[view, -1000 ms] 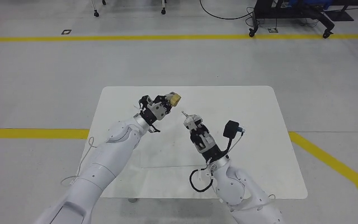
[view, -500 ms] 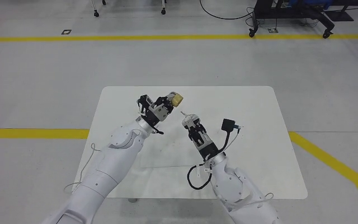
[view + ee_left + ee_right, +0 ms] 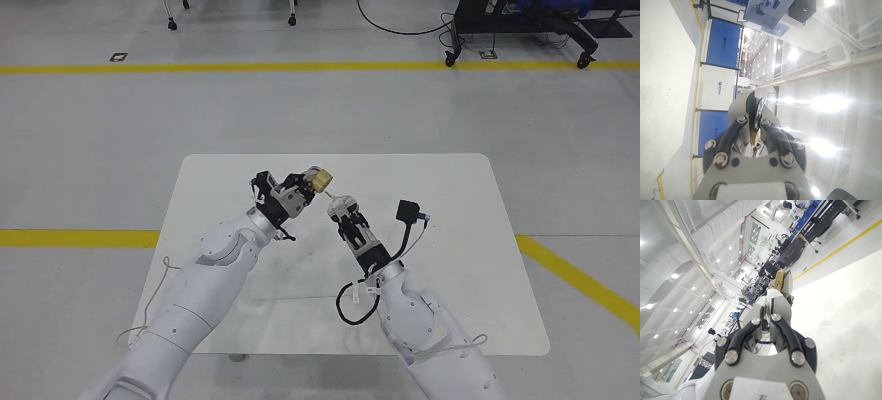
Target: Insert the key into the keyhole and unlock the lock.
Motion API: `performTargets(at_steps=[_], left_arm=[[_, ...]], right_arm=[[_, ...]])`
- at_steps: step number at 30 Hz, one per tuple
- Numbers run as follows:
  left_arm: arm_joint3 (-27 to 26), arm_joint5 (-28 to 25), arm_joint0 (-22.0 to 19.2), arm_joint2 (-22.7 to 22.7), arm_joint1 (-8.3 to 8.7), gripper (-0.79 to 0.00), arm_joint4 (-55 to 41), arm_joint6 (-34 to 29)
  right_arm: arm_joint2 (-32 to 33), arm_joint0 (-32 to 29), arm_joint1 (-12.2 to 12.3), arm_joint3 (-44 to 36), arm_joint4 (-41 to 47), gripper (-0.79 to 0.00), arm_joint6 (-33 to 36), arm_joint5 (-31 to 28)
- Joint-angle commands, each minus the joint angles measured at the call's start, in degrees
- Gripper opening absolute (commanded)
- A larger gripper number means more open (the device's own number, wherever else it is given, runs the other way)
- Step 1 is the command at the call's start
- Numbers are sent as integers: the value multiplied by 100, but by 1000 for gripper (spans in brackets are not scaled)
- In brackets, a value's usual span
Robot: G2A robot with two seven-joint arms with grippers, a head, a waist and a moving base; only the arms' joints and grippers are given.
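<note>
Since the earlier frames the right gripper [image 3: 343,210] has carried the key [image 3: 333,201] closer to the lock [image 3: 317,179]. The two are now near but apart, held above the worktop [image 3: 460,210]. The left gripper [image 3: 300,187] is clamped on the lock, with the keyhole turned toward the key. The right gripper is closed on the key. Risk: any slight tilt or offset would drive the key tip against the brass face beside the keyhole and could shift either grasp. Count: one lock, one key, two grippers.

A robotics lab in a factory hall is shown — yellow floor lines [image 3: 300,68], blue partitions [image 3: 723,43], other robots [image 3: 795,208], high lit ceiling [image 3: 677,256].
</note>
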Motion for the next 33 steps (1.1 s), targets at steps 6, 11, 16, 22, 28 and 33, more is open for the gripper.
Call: performTargets(at_steps=[6, 11, 16, 22, 28, 33], left_arm=[[-13, 103, 31, -83, -34, -785, 26, -48], [-13, 139, 63, -137, -53, -785, 106, -46], [-28, 170, 85, -181, -71, -785, 203, -48], [-43, 93, 130, -257, -97, -785, 251, -31], [-52, 50, 156, -301, -120, -785, 387, 10], [-78, -24, 177, -331, -142, -785, 508, 57]], right_arm=[[12, 58, -69, 70, -4, -785, -32, 184], [-7, 88, -117, 114, -52, -785, -28, 252], [-17, 111, -163, 149, -128, -785, -44, 345], [14, 115, -214, 180, -169, -785, -122, 413], [16, 118, -262, 209, -198, -785, -72, 466], [32, 112, -296, 218, -234, -785, -35, 474]])
